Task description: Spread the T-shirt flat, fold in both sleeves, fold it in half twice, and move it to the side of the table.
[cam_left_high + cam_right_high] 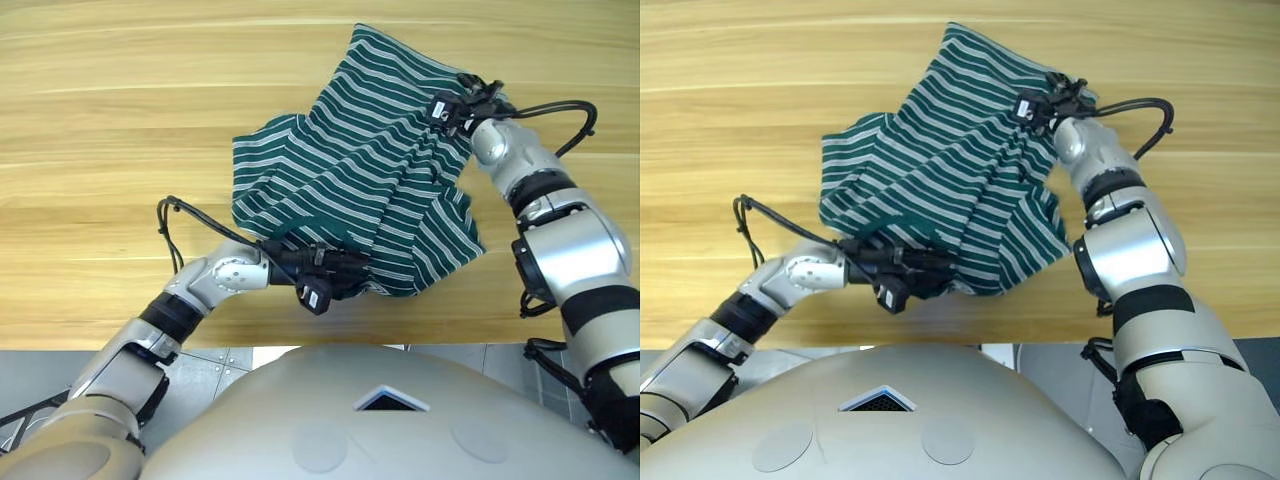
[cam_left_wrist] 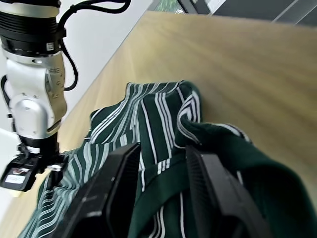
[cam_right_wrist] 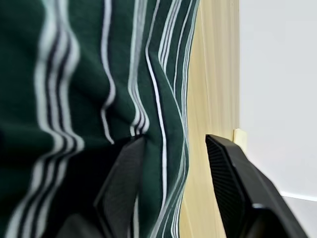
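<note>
The T-shirt (image 1: pixel 350 170), dark green with thin white stripes, lies bunched on the wooden table (image 1: pixel 110 120), right of centre. Its folds fan out from the far right corner. My left gripper (image 1: pixel 345 275) sits at the shirt's collar, close to the table's front edge. In the left wrist view, green cloth is pinched between its black fingers (image 2: pixel 116 188). My right gripper (image 1: pixel 455 105) is at the shirt's far right edge. In the right wrist view its fingers (image 3: pixel 233 198) are shut on a fold of striped cloth (image 3: pixel 163 148).
Bare wood stretches to the left of the shirt and along the far side. The table's front edge (image 1: pixel 100 345) runs just behind my left wrist, with grey floor (image 1: pixel 30 375) below it. My right arm (image 2: pixel 34 99) stands at the far end of the shirt.
</note>
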`<move>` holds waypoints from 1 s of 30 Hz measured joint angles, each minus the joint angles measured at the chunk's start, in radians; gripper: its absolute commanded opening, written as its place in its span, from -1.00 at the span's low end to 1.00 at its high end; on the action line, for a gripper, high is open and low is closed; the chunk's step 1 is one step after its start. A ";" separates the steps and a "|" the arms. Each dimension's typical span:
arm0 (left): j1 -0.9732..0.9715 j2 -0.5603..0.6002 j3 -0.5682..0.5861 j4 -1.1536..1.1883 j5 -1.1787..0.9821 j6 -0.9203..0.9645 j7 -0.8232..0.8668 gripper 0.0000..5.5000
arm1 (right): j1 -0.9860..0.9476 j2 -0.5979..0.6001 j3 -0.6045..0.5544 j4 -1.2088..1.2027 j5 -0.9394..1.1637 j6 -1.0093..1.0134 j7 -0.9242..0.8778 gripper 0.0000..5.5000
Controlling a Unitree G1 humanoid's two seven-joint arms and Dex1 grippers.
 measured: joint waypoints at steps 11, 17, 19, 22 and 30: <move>0.040 0.020 -0.051 0.015 -0.175 -0.008 -0.118 -0.39 | -0.018 0.000 0.000 0.002 -0.001 0.001 0.000 -0.17; 0.030 -0.074 0.034 0.074 -0.105 0.009 0.030 -0.39 | -0.050 -0.011 -0.216 -0.111 0.246 -0.294 0.065 -0.17; 0.044 -0.081 0.072 0.062 -0.075 0.020 0.081 -0.39 | -0.031 -0.070 -0.265 -0.212 0.276 -0.333 0.042 -0.17; 0.116 -0.074 0.115 0.012 -0.050 0.026 0.135 -0.39 | 0.172 -0.186 -0.288 -0.463 0.260 -0.333 0.001 -0.17; -0.344 -0.166 0.316 0.215 0.129 0.243 0.418 -0.39 | 0.451 -0.032 -0.199 -0.795 0.142 -0.125 -0.049 -0.17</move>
